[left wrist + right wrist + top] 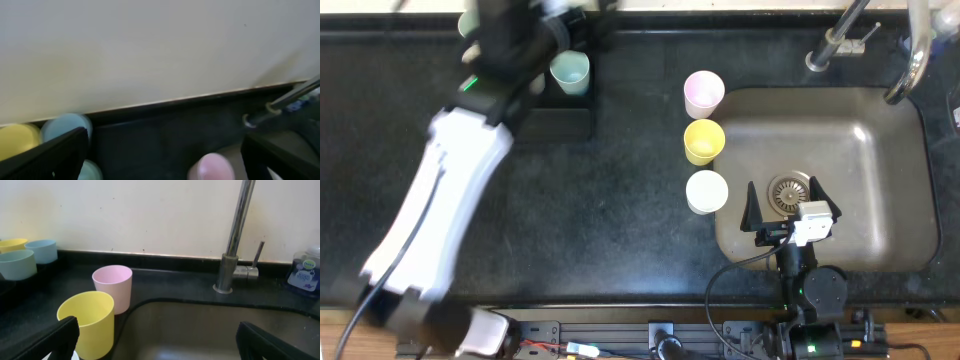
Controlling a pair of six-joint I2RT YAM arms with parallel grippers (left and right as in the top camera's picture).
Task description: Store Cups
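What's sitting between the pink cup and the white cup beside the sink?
A yellow cup, upright, as the top view shows.

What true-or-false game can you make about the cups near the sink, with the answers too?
1. The pink plastic cup stands on the black countertop. True.
2. The yellow plastic cup lies inside the steel sink. False: it stands upright on the countertop, between the pink cup and the white plastic cup.
3. The right gripper holds the white cup. False: it is open and empty, over the sink.
4. A teal plastic cup sits on the black tray. True.
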